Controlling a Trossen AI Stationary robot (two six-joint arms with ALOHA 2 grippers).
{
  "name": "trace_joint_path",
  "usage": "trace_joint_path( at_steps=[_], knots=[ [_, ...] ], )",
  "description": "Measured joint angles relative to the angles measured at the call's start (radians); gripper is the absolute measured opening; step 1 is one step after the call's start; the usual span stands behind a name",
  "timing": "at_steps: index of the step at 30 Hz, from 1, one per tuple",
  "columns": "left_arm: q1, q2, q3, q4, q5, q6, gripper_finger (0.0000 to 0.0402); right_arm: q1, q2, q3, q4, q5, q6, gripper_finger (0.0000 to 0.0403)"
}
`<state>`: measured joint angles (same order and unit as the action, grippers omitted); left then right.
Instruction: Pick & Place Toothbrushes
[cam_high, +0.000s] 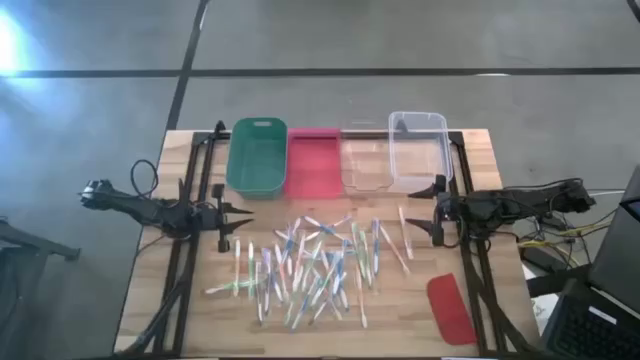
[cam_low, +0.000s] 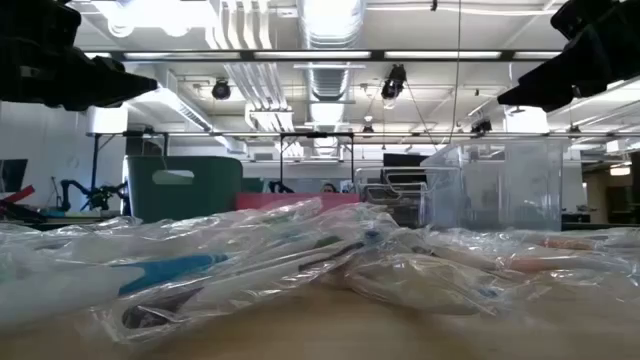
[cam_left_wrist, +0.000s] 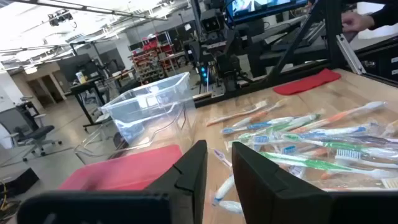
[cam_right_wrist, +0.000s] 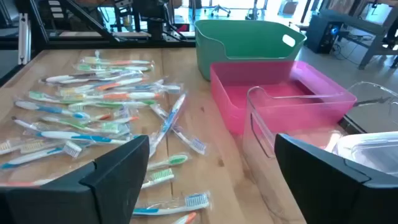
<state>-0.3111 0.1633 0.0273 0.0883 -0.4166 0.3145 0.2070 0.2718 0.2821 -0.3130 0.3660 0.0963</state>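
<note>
Seen from above, a wooden worktop (cam_high: 200, 290) fills the lower middle of the frame, and the toothbrushes (cam_high: 310, 265) lie scattered in a loose heap across its centre, most of them in clear wrappers, with green, blue and orange accents. A few lie apart toward the right of the heap, near the right arm. Along the upper edge of the worktop four bins stand side by side: a green bin (cam_high: 257, 157) at the left, a pink bin (cam_high: 313, 160) touching it, then a low clear bin (cam_high: 365, 165), and a taller clear bin (cam_high: 420, 150) at the right. A folded red cloth (cam_high: 450, 308) lies in the lower right of the worktop, well apart from the heap. The left claw (cam_high: 243, 218) hangs at the left of the heap, in the middle left of the frame, holding nothing; in its wrist view its two dark fingers (cam_left_wrist: 189, 180) stand only a narrow gap apart, with nothing between them. The right claw (cam_high: 433, 210) hangs at the right of the heap, below the taller clear bin, with its fingers (cam_right_wrist: 118, 174) spread wide apart and empty. In the level view the wrapped toothbrushes fill the foreground, the green bin and the taller clear bin rise behind them, and both arms show dark in the upper corners.
</note>
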Motion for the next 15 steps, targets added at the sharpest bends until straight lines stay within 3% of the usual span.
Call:
trace_joint_path(
  at_steps=[15],
  knots=[
    [0.0, 0.0, 0.0, 0.0, 0.0, 0.0, 0.0081, 0.0, 0.0, 0.0, 0.0, 0.0, 0.0, 0.0288]
  ],
)
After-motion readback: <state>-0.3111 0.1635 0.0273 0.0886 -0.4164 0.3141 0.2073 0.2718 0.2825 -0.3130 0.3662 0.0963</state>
